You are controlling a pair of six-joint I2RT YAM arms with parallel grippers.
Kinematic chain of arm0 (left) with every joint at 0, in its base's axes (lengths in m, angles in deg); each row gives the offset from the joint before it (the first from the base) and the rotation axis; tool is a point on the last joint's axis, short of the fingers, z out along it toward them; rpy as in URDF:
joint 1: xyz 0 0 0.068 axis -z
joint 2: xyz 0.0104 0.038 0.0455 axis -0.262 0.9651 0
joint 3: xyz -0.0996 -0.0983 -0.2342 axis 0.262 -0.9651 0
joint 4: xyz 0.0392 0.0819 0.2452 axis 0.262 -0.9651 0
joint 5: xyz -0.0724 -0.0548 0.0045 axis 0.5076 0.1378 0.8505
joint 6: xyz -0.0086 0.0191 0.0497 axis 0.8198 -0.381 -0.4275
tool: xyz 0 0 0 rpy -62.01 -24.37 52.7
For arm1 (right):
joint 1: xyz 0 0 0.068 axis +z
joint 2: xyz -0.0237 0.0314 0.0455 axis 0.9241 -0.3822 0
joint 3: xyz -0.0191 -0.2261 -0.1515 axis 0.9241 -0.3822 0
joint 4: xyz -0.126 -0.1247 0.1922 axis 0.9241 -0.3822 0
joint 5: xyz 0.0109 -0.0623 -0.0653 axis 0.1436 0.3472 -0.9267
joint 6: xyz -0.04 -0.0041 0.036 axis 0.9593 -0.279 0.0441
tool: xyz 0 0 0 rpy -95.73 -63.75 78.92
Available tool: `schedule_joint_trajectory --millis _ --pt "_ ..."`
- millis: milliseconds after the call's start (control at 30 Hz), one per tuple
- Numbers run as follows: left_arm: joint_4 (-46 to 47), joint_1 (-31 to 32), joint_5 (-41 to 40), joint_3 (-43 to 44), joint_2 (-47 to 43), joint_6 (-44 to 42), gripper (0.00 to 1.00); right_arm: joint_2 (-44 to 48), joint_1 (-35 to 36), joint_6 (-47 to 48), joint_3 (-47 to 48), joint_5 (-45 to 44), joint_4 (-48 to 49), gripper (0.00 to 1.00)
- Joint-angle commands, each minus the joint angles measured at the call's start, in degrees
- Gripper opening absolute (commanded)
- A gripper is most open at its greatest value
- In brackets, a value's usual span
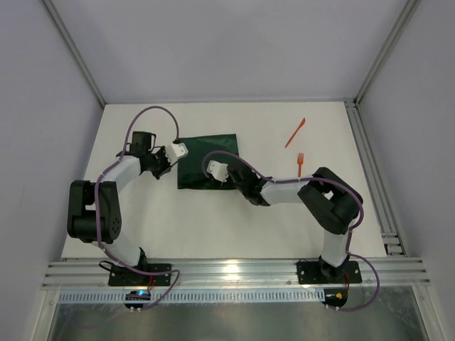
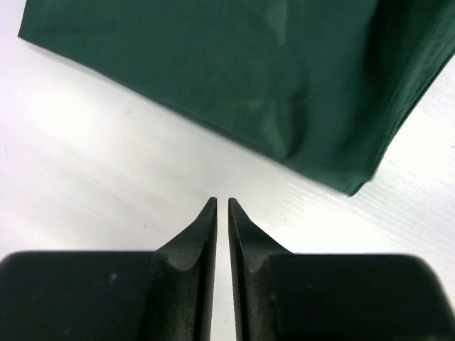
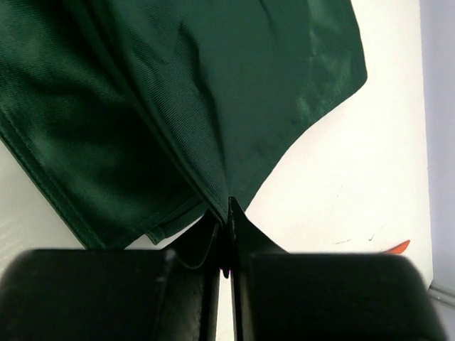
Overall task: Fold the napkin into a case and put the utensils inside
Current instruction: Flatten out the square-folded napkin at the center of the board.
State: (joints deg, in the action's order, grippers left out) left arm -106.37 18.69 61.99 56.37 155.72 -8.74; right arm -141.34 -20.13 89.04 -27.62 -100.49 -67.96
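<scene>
The napkin (image 1: 207, 162) lies folded mid-surface. The right fingers (image 3: 225, 213) are clenched on a lifted cloth edge, likely to carry the next fold. The left fingers (image 2: 221, 209), at the napkin's 9 o'clock, stand barely parted and off the cloth, grasping nothing. The fork (image 1: 300, 164) and knife (image 1: 295, 133) wait at 3 o'clock.

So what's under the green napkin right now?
Only white table shows around the napkin. Its folded layers hide anything beneath; both orange utensils lie apart, uncovered.
</scene>
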Motion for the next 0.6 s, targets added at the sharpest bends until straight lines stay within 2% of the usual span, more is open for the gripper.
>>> schedule_joint_trajectory --millis 0,67,100,200,300,333,433,533,567 --pt "-1.04 -0.70 -2.20 -0.26 -0.58 -2.90 0.13 2.53 -0.02 -1.86 -0.45 -1.75 -0.36 0.10" --pt "-1.92 -0.70 -2.55 0.00 -0.49 -3.42 0.16 2.70 0.06 -2.30 -0.45 -1.58 -0.71 0.16" --pt "-2.27 -0.78 -2.73 0.09 -0.57 -3.78 0.18 3.05 0.15 -2.39 -0.45 -0.70 -1.14 0.23" --pt "-4.72 -0.87 -1.94 0.88 -1.36 -4.31 0.21 4.36 0.24 -2.74 -0.80 0.36 -2.38 0.31" --pt "-7.88 -0.87 1.48 1.76 -3.12 -4.05 0.25 7.08 0.59 -2.83 -1.94 4.13 -4.48 0.41" --pt "-8.94 -0.87 2.80 1.93 -3.64 -3.96 0.30 7.96 0.68 -2.91 -2.38 6.14 -4.75 0.44" --pt "-10.97 -0.35 6.15 1.50 -5.66 -3.60 0.39 12.17 0.86 -4.23 -4.49 9.75 -5.36 0.46" --pt "-9.84 1.93 5.19 -0.25 -7.07 -2.90 0.44 15.96 0.77 -7.47 -6.51 16.34 -6.50 0.48" --pt "-8.88 2.55 4.57 -0.78 -7.34 -1.33 0.44 18.41 0.42 -8.62 -6.86 20.97 -6.86 0.49"
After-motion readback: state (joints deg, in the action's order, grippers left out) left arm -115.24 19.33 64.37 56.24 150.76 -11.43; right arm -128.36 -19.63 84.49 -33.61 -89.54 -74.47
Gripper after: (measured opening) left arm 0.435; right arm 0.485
